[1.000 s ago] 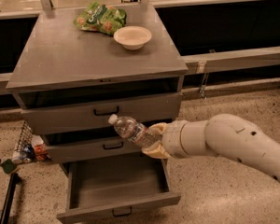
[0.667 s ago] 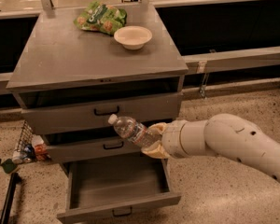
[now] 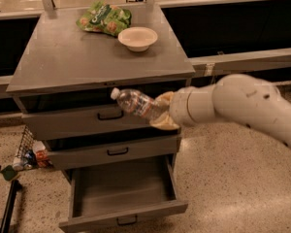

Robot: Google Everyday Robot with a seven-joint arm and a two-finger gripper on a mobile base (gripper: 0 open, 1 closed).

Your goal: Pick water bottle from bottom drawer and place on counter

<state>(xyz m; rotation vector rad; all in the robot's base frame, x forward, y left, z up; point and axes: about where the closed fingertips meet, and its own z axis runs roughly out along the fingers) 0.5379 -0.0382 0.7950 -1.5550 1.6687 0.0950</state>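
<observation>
Gripper (image 3: 160, 111) is seen pinched shut on the base end of the water bottle (image 3: 136, 103), with one tan finger (image 3: 165, 99) laid over the bottle and the other under it. The bottle is held clear of every surface, just below the front edge of the counter (image 3: 77, 62) and in front of the top drawer (image 3: 63, 124). It is tilted, its white cap (image 3: 115, 93) raised toward the counter's edge and its base lowered into the gripper. A faint label band can be made out around its middle.

The gripper is carried by a thick white arm (image 3: 242, 106) that is brought in from the right of the counter.

Beneath the counter, three grey drawers are stacked. The top drawer and the middle drawer (image 3: 111, 152) are pushed nearly shut, with dark gaps left above their fronts. The bottom drawer (image 3: 126, 216) is pulled well out, and its grey inside is shown bare.

On the counter, toward the back, a pale bowl (image 3: 137, 38) is set upright. A crumpled green bag (image 3: 104, 18) is laid just behind it and to its left, near the counter's rear edge.

Down on the speckled floor (image 3: 233, 188), left of the counter, a wire basket (image 3: 26, 144) is stood with small items beside it.
</observation>
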